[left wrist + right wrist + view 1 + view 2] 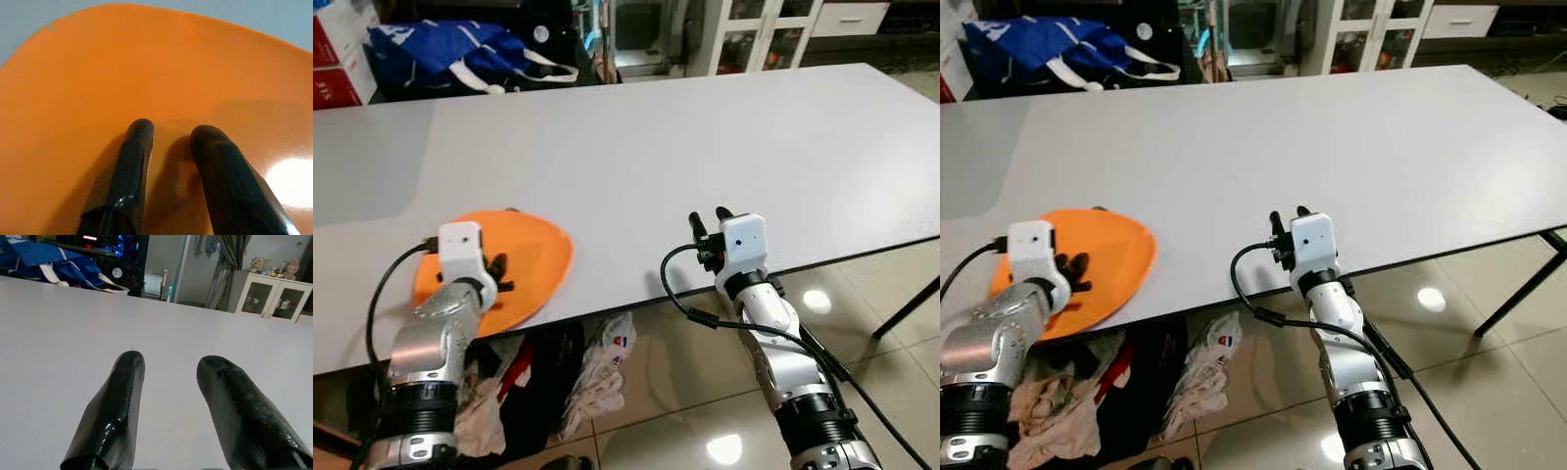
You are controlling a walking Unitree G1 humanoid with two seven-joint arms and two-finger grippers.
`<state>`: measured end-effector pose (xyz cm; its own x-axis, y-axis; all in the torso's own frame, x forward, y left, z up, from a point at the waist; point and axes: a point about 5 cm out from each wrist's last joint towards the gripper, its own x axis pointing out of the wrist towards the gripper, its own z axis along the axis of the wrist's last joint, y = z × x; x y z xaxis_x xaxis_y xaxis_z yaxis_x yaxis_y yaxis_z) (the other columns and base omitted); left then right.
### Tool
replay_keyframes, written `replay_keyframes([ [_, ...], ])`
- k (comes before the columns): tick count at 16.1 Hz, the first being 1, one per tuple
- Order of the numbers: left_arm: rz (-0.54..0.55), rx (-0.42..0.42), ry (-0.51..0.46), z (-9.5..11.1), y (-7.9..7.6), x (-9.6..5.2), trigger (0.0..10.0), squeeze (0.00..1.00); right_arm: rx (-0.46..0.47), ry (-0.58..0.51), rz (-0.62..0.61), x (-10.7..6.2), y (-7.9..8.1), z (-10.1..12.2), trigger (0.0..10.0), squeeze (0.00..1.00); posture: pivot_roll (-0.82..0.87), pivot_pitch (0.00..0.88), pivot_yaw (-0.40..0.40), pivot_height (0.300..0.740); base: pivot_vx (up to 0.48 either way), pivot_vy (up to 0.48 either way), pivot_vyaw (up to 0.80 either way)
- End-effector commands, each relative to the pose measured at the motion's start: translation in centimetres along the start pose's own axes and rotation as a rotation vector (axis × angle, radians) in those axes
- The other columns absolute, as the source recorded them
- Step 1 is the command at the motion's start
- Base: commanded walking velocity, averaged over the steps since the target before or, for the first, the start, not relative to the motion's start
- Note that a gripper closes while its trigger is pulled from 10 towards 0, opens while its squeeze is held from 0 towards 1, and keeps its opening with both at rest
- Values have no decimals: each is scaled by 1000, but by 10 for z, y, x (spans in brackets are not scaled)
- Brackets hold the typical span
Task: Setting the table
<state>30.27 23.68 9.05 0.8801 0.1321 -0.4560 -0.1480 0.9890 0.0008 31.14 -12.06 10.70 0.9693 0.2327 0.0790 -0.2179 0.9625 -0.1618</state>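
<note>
An orange plate (533,255) lies on the white table (705,127) at its near left, with its rim hanging slightly over the front edge. My left gripper (499,274) rests on top of the plate, its two black fingers (139,142) a little apart, tips against the orange surface (146,63), nothing between them. My right gripper (708,215) is at the table's front edge near the middle, low over the bare top, open and holding nothing. In the right wrist view its fingers (124,382) point across the bare table.
A blue bag (450,49) sits beyond the table's far left edge. White glass-door cabinets (764,29) stand behind. Crumpled cloths and bags (597,372) lie on the tiled floor under the front edge. A dark table leg (906,308) is at the right.
</note>
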Motion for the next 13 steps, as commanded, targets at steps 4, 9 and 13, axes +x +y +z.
replay_keyframes([
  [4, 88, 80, 79, -24, 23, 4, 10000, 0, -5, 11, -4, -1, -5, -1, 10000, 0, -92, 0, 18, 740, 0, 0, 0],
  [9, 138, 133, 36, -21, 37, 6, 10000, 0, -11, 17, -1, -3, -7, -2, 10000, 0, -96, 0, 12, 740, 0, 0, 0],
  [13, 193, 174, 26, -22, 53, 6, 10000, 0, -16, 24, -2, -4, -9, -3, 10000, 0, -95, 0, 10, 740, 0, 0, 0],
])
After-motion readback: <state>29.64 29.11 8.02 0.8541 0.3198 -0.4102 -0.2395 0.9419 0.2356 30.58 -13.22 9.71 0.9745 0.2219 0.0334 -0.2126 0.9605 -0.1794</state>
